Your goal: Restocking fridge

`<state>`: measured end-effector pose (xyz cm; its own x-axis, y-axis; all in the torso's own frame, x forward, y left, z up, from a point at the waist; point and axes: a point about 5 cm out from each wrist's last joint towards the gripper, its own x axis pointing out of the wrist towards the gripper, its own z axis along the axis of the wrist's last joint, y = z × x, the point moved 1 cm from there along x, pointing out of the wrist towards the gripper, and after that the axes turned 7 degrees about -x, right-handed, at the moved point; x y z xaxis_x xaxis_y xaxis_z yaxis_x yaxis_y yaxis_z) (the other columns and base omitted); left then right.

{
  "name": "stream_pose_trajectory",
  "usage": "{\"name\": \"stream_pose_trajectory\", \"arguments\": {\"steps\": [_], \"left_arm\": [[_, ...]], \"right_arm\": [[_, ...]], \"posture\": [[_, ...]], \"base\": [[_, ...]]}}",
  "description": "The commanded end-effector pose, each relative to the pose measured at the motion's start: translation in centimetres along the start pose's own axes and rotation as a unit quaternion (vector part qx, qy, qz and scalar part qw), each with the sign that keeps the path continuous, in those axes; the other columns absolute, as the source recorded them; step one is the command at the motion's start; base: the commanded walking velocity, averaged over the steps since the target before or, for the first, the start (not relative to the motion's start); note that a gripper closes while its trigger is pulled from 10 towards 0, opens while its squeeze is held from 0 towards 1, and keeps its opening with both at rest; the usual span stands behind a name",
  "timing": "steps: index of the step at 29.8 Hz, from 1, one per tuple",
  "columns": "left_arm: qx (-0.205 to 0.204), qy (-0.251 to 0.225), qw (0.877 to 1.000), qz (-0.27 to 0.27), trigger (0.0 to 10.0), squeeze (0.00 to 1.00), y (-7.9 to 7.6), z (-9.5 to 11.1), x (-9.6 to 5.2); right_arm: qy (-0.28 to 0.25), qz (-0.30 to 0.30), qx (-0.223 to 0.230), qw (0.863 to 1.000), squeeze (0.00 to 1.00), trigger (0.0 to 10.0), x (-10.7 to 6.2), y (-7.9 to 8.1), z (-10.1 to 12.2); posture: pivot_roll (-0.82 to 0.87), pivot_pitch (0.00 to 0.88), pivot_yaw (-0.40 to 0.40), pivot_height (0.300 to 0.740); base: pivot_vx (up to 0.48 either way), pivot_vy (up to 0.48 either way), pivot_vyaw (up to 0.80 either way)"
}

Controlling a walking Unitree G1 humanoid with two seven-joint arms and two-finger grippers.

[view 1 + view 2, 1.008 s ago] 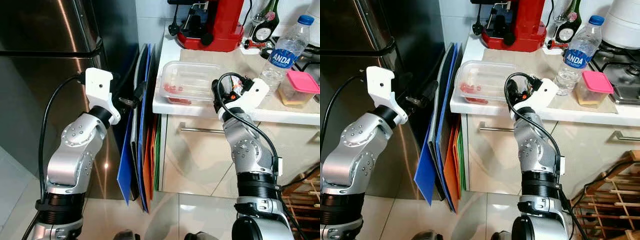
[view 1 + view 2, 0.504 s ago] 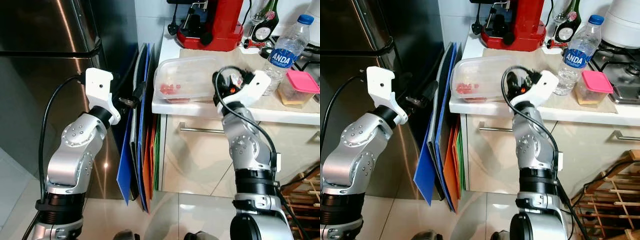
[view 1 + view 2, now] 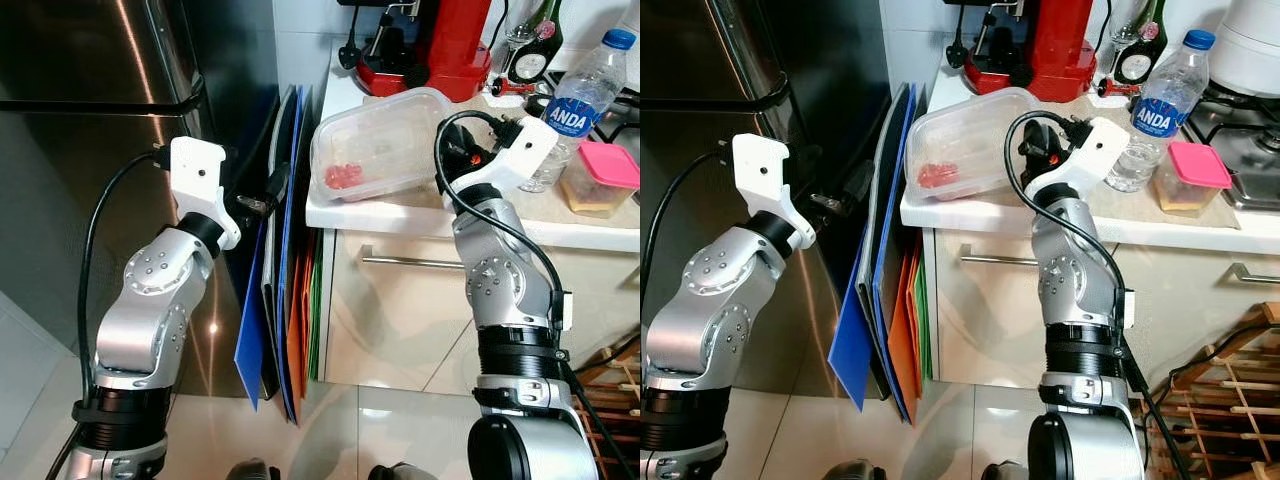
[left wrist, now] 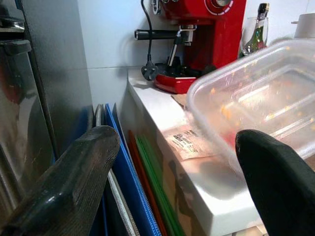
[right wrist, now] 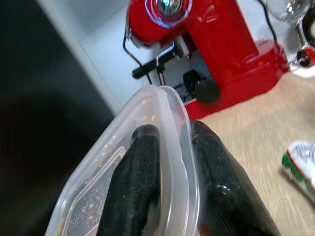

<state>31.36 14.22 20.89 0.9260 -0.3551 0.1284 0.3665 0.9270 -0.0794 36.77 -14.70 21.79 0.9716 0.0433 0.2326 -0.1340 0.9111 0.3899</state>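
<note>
Lifted since a second ago, the tub now tilts up off the desk instead of lying flat on it, and the right hand has risen with it. That hand is clenched on the tub's rim, one finger inside the wall and one outside, as the right wrist view shows. The tub's long axis runs from the right hand toward the fridge, its far end low over the desk's fridge-side edge and its gripped end raised; red scraps of food sit in the low end. The fridge door looks closed, so my judgement is that the tub must travel along its own long axis, across the gap where the folders stand between desk and fridge. The left hand hangs in that gap, fingers spread and grasping nothing, nearer the fridge than the right hand is, and so better placed to open the door. Counted on the desk: one tub, two bottles, one pink-lidded box, one red machine at the end toward the fridge.
</note>
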Motion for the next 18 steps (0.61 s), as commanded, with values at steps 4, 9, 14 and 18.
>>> {"name": "stream_pose_trajectory", "arguments": {"steps": [4,9,14,18], "left_arm": [[0.008,0.003,1.0,0.005,10.0,0.0,0.0,-0.2,0.1],[0.023,0.007,0.999,0.025,10.0,0.0,0.3,-0.7,0.0],[0.066,-0.007,0.996,0.057,10.0,0.0,0.5,-1.1,-0.6],[0.068,-0.007,0.995,0.073,10.0,0.0,0.3,-1.7,-1.2]], "right_arm": [[-0.075,0.016,0.026,0.997,0.0,0.0,1.0,0.6,4.2],[-0.102,0.039,0.039,0.993,0.0,0.0,1.5,1.6,6.0],[-0.137,0.054,-0.026,0.989,0.0,0.0,0.9,2.0,7.4],[-0.167,0.053,-0.102,0.979,0.0,0.0,-0.2,2.2,8.2]], "posture": [[0.05,0.0,0.013,0.715],[0.05,0.0,0.01,0.715],[0.04,0.0,0.007,0.715],[0.04,0.0,0.006,0.715]], "base": [[0.0,0.0,0.0],[0.0,0.0,0.0],[0.0,0.0,0.0],[0.0,0.0,0.0]]}}
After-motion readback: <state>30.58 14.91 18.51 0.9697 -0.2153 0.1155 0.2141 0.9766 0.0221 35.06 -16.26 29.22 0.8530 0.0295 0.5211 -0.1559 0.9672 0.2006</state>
